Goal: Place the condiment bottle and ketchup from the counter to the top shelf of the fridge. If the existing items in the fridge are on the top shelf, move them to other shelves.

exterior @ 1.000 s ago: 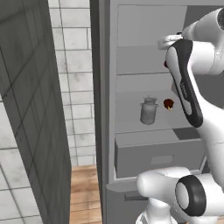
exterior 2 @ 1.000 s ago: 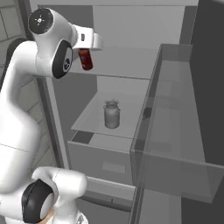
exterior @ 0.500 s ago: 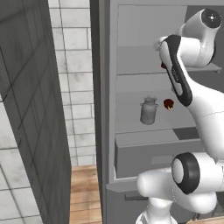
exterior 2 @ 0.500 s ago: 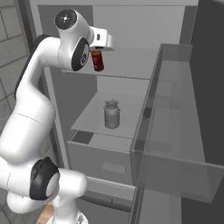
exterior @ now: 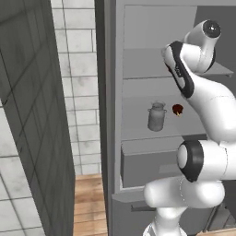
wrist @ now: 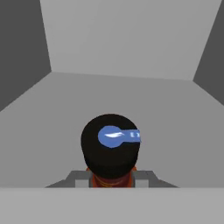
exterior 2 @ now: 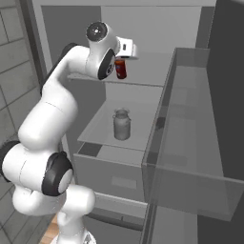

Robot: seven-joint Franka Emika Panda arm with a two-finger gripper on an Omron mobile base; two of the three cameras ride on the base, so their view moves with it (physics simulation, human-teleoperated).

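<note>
So the tool (exterior 2: 121, 61) is seen up at the top shelf (exterior 2: 143, 76) of the fridge (exterior 2: 66, 19), reached in from the open front. It's pinched onto a red bottle with a dark cap (exterior 2: 120, 69), which looks like the ketchup, though no label can be read. The bottle is hung straight below the tool, upright, with its red body gripped between the fingers, just below the cap. In the hand view, the dark cap (wrist: 110, 144) with a blue mark on it is seen head-on, the finger tips (wrist: 78, 177) pressed against the red body below it on both sides, and the grey shelf floor (wrist: 109, 92) is spread out beyond it. Whether the bottle's base is touching the shelf can't be told; from the right base view it seems to be just over the front part of the plate.

One shelf (exterior 2: 95, 131) down, the grey milk can (exterior 2: 121, 125) is stood upright, and the brown drumstick (exterior: 177, 109) is spotted just beside it in the left base view. The grey drawer (exterior 2: 114, 174) is found below that shelf.
</note>
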